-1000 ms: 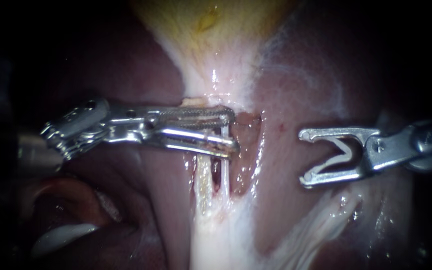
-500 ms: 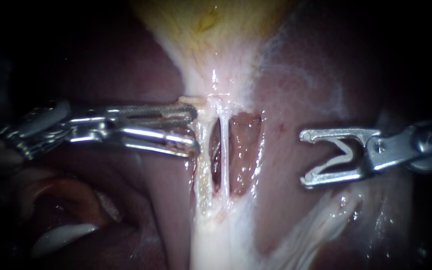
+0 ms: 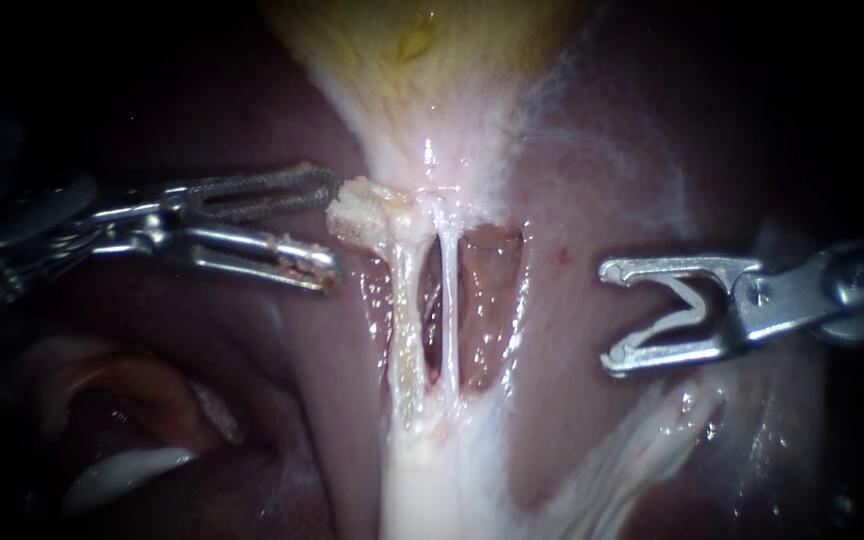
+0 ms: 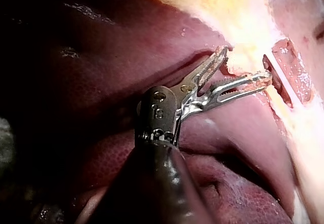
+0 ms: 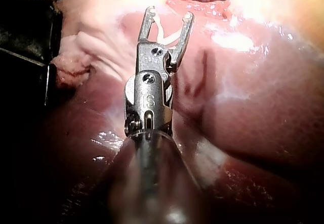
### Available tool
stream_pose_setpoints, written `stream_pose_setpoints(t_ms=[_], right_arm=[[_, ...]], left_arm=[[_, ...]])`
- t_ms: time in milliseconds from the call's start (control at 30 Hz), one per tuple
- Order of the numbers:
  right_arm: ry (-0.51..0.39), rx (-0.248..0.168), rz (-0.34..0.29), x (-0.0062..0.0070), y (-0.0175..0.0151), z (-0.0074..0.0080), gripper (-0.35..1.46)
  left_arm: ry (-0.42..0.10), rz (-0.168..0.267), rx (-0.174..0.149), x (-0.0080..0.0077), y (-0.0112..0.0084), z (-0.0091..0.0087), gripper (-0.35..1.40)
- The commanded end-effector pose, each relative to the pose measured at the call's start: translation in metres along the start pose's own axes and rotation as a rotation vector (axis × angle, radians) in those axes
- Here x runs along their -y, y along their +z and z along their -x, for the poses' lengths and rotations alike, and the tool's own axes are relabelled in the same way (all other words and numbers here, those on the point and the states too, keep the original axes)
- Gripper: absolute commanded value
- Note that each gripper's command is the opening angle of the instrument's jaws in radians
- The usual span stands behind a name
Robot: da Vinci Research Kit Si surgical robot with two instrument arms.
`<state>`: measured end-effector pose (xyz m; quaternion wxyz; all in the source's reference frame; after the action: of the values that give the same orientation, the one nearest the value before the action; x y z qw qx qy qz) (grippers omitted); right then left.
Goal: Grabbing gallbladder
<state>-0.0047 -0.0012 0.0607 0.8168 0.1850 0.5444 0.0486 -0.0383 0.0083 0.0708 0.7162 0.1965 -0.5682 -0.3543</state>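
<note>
While the gallbladder [image 3: 422, 60] lies at 12 o'clock, ungripped, the left instrument [image 3: 335, 228] at 9 o'clock holds its pincer open and empty; the right instrument [image 3: 609, 315] at 3 o'clock likewise gapes.

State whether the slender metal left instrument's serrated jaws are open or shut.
Open: the left instrument shows a clear gap, gripping nothing.

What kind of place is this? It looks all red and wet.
It is probably a surgery practice setup, seen close up through a tiny camera. The clues are the wet, dark-red liver, the pale yellowish gallbladder, and two thin metal tools, the left instrument and the right instrument.
</note>
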Motion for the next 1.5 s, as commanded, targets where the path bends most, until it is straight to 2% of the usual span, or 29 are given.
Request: stream_pose_setpoints(t_ms=[33,300,533,700,900,1033,1167,1300,1333,1367,1500], right_arm=[[0.0,0.0,0.0,0.0,0.0,0.0,0.39],[0.0,0.0,0.0,0.0,0.0,0.0,0.39],[0.0,0.0,0.0,0.0,0.0,0.0,0.39],[0.0,0.0,0.0,0.0,0.0,0.0,0.39],[0.0,0.0,0.0,0.0,0.0,0.0,0.39],[0.0,0.0,0.0,0.0,0.0,0.0,0.39],[0.0,0.0,0.0,0.0,0.0,0.0,0.39],[0.0,0.0,0.0,0.0,0.0,0.0,0.39],[0.0,0.0,0.0,0.0,0.0,0.0,0.39],[0.0,0.0,0.0,0.0,0.0,0.0,0.39],[0.0,0.0,0.0,0.0,0.0,0.0,0.39]], left_arm=[[0.0,0.001,0.0,-0.0002,0.0001,0.0,0.74],[0.006,0.014,0.003,-0.0012,0.0019,-0.0001,0.76],[0.007,0.006,0.003,-0.0009,0.0047,-0.0003,0.71],[0.009,-0.001,0.003,-0.0008,0.0057,-0.0006,0.62],[0.01,-0.004,-0.004,-0.001,0.0051,-0.0008,0.44],[0.011,-0.006,-0.023,-0.0011,0.0044,-0.0009,0.22],[0.014,-0.001,-0.034,-0.0013,0.004,-0.0012,0.14],[0.017,0.005,-0.049,-0.0012,0.0038,-0.0017,-0.07],[0.017,0.005,-0.049,-0.0012,0.0038,-0.0018,-0.15],[0.018,0.006,-0.052,-0.0011,0.0037,-0.0019,-0.35],[-0.005,0.008,-0.066,-0.0007,0.0032,-0.0019,-0.35]])
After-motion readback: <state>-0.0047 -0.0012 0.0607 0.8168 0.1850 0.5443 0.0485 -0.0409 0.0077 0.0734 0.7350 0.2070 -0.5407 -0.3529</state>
